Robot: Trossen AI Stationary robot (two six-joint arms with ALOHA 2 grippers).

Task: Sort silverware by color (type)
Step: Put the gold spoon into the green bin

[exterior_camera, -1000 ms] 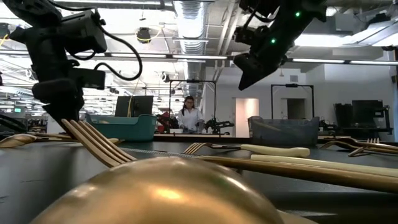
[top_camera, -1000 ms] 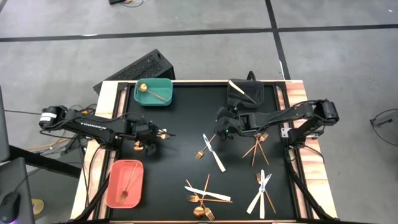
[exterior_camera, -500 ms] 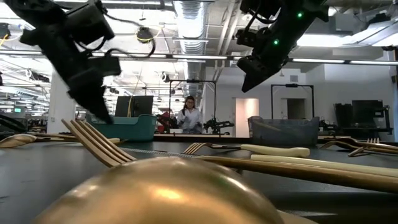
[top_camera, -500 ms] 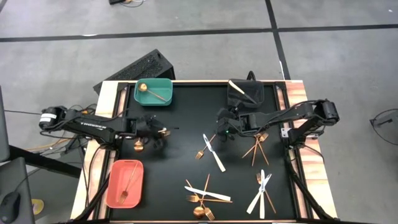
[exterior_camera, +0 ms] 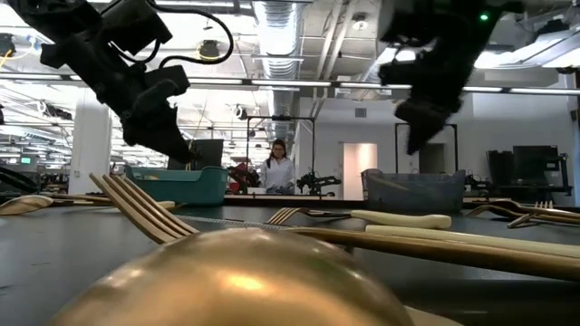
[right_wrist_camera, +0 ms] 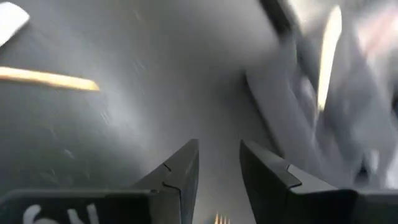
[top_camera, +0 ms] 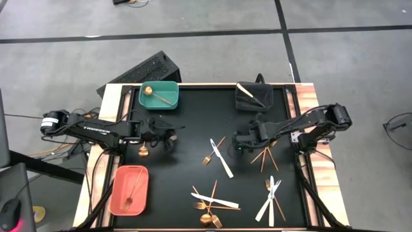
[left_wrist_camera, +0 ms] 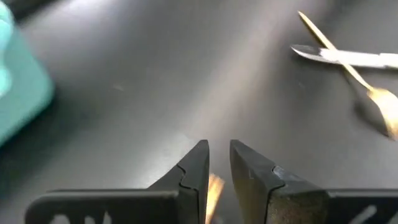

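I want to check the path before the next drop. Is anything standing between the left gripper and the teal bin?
Nothing visible does. In the high view the left gripper sits just below and beside the teal bin, with only bare black mat between them. The nearest loose piece, a gold spoon, lies on the other side, away from the bin.

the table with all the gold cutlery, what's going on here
Two robot arms are sorting silverware into bins on a black table. The left end effector is near the teal bin, which holds one gold spoon, and a sliver of gold shows between its nearly closed fingers. The right end effector hovers over the middle of the table beside a crossed white knife and gold fork. The salmon bin holds a fork, the dark bin a white knife. Most pieces lie loose.
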